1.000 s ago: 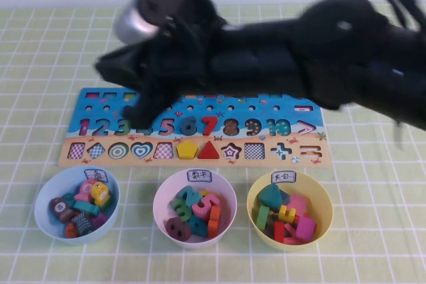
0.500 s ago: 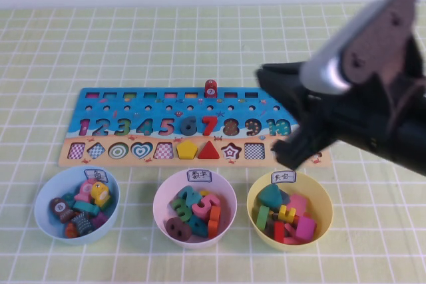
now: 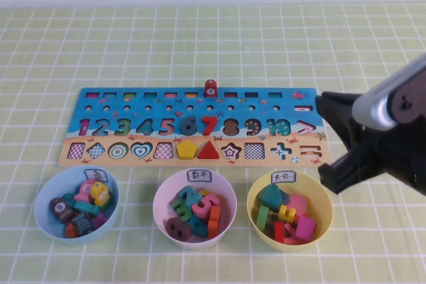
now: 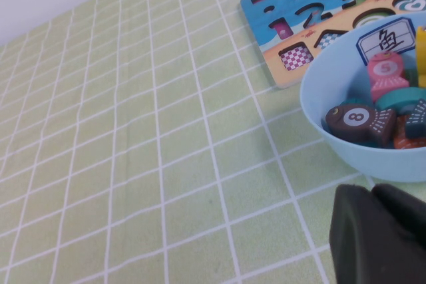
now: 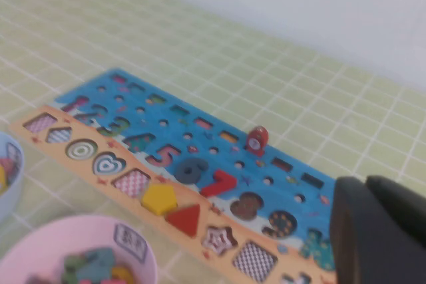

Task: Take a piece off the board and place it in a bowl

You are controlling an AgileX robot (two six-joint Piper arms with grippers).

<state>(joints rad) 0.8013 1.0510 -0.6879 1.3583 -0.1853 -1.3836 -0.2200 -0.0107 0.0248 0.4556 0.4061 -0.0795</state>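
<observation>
Layout: board behind three bowls.
The piece (image 3: 59,207) stands in the board's top row, above the 7; right gripper (image 3: 331,139) beside the board's right end.
</observation>
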